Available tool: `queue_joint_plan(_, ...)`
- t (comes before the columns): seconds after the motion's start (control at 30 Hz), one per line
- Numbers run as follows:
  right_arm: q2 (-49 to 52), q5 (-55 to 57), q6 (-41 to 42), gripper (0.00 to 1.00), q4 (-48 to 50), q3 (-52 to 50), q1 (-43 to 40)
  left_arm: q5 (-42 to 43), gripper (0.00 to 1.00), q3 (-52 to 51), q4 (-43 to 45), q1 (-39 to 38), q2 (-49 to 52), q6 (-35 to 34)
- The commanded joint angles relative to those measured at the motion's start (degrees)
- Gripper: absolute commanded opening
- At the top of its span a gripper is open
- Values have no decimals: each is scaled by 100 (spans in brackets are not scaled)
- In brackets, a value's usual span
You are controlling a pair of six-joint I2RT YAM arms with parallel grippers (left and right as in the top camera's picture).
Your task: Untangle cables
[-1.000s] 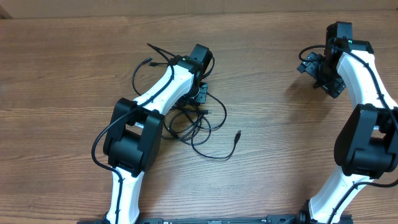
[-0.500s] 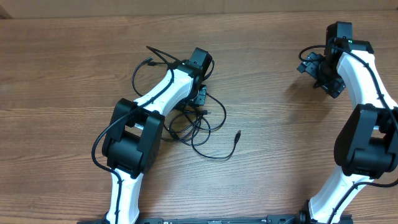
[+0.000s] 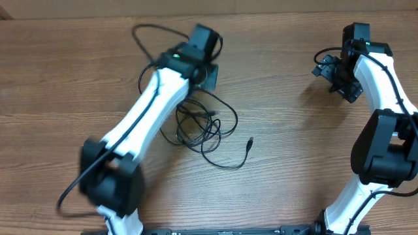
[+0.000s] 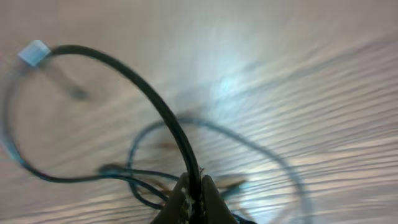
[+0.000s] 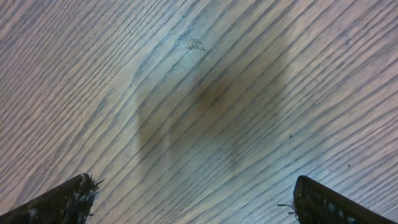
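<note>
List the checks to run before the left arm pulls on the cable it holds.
1. Grip: left gripper shut on a cable: ok, fingers pinched on a black cord.
2. Only one cord in that grip: cannot tell, the left wrist view is blurred.
3. Spare hand: right gripper free: ok, open over bare table, holding nothing.
4. Anchor: bundle held down: not ok, it lies loose with nothing pinning it.
5. Free end: plug clear of the loops: ok, it lies apart, to the right of the bundle.
</note>
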Motion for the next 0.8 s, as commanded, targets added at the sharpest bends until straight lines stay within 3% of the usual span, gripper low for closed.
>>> queue_joint_plan(0.0, -31, 15, 17, 100, 20, -20, 7, 50, 4, 138, -28, -31, -929, 46)
queue_joint_plan(0.17, -31, 15, 20, 100, 20, -20, 7, 46, 4, 138, 13, -31, -1910, 46)
queue_joint_plan(0.33, -31, 15, 17, 100, 20, -20, 7, 326, 4, 138, 590, -33, -2754, 48)
queue_joint_plan(0.47, -31, 15, 17, 100, 20, -20, 7, 203, 4, 138, 402, -31, -3176, 70)
queue_joint_plan(0.7, -31, 15, 17, 100, 20, -20, 7, -1801, 4, 138, -514, -31, -3169, -297)
queue_joint_plan(0.77, -31, -328, 22, 100, 136, -20, 7, -1768, 4, 138, -590, -31, -3185, -345)
